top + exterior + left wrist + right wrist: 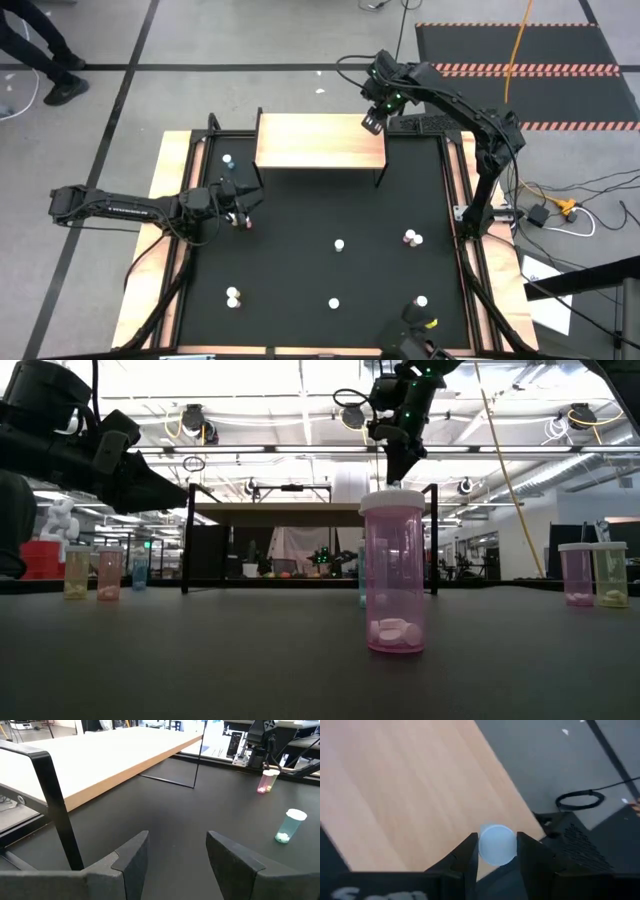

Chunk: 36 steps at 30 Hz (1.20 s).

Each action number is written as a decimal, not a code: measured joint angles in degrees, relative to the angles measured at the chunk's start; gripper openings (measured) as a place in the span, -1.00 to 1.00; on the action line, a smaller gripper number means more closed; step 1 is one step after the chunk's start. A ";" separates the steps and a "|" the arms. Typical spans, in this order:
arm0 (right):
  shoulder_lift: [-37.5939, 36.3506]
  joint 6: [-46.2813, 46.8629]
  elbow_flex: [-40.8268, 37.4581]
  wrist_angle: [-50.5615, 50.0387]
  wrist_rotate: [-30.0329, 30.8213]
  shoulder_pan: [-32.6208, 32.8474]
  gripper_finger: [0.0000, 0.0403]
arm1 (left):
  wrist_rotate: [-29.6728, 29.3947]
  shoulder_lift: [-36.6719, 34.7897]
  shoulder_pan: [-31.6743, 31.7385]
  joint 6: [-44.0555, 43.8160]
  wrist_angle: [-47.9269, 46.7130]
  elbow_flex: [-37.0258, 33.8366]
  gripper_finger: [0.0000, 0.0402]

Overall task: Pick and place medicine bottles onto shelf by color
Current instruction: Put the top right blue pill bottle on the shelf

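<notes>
With my right hand (497, 851) clamped on a white-capped bottle (497, 844) above the shelf's (320, 140) right back corner, I'd lower it straight down well inside the edge before releasing, while my left hand (177, 855) waits half-open and empty.

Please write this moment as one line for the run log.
right gripper: shut on bottle, above shelf right edge | left gripper: open, empty, raised over mat near shelf's left legs | shelf top: bare
</notes>
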 joint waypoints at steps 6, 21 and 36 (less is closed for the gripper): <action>0.00 0.28 0.00 1.18 -0.03 0.13 -0.45 | 0.00 0.00 0.00 -0.04 -0.05 0.00 0.00; -0.02 1.04 -1.63 1.63 0.17 0.47 -0.45 | 0.00 0.00 -0.02 -0.35 -0.10 0.00 0.00; -0.15 0.69 -4.07 3.95 0.01 0.54 -0.43 | 0.00 0.00 -0.02 -0.24 -0.12 0.00 0.00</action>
